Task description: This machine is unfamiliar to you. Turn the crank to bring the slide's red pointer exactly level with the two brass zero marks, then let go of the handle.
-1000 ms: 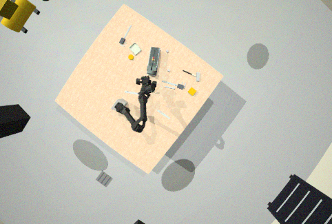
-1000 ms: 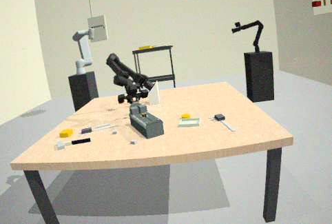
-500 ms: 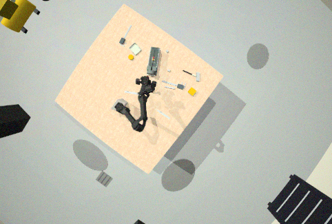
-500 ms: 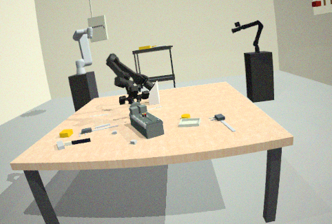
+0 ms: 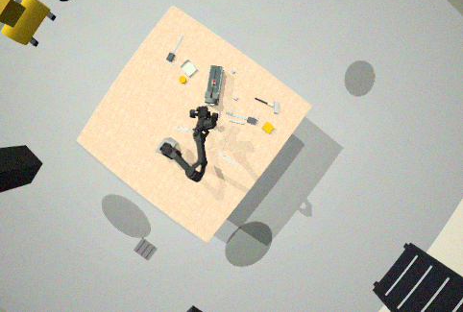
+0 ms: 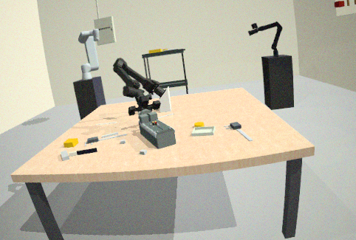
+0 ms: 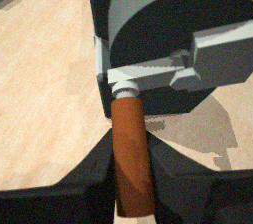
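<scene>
The machine [image 5: 214, 84] [image 6: 158, 132] is a grey box on the wooden table [image 5: 134, 133] [image 6: 229, 151], with a small red pointer [image 5: 212, 81] [image 6: 155, 122] on its top slide. Its dark round crank wheel [image 7: 182, 45] fills the top of the wrist view, with a pale crank arm [image 7: 152, 76] across it. An orange-brown cylindrical handle [image 7: 132, 155] hangs from that arm. My gripper [image 7: 125, 133] [image 5: 206, 115] [image 6: 145, 108] is shut on the handle, one dark finger on each side. The brass zero marks are too small to make out.
On the table lie a hammer [image 5: 269, 104] [image 6: 77, 153], a yellow block [image 5: 268, 128] [image 6: 71, 142], a shallow pale tray [image 5: 188, 68] [image 6: 203, 131], a small yellow disc [image 5: 182, 80] [image 6: 199, 124], a dark-headed tool [image 5: 174, 51] [image 6: 239, 129] and small grey bits near the machine.
</scene>
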`<control>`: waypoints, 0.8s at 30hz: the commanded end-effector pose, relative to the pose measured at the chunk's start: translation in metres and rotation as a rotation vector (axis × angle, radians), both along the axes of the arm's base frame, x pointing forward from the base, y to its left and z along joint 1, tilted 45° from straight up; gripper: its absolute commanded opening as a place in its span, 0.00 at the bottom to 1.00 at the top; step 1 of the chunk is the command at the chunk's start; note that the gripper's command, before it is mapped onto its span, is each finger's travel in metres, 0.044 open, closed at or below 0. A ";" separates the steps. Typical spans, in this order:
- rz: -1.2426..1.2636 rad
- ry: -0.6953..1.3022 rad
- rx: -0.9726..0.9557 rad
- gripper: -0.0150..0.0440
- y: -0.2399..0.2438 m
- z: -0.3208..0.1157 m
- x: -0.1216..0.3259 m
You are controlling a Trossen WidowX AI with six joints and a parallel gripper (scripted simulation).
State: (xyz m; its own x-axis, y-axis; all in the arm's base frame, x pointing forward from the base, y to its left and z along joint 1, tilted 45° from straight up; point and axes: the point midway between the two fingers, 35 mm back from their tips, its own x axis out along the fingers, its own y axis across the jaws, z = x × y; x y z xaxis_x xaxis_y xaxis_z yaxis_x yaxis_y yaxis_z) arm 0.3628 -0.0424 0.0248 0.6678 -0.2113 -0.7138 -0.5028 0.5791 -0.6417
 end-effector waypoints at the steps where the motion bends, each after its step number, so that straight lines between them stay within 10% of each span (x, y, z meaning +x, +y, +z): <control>1: -0.003 0.005 -0.004 0.25 -0.008 -0.005 0.002; 24: -0.003 0.005 -0.005 0.25 -0.031 0.000 0.015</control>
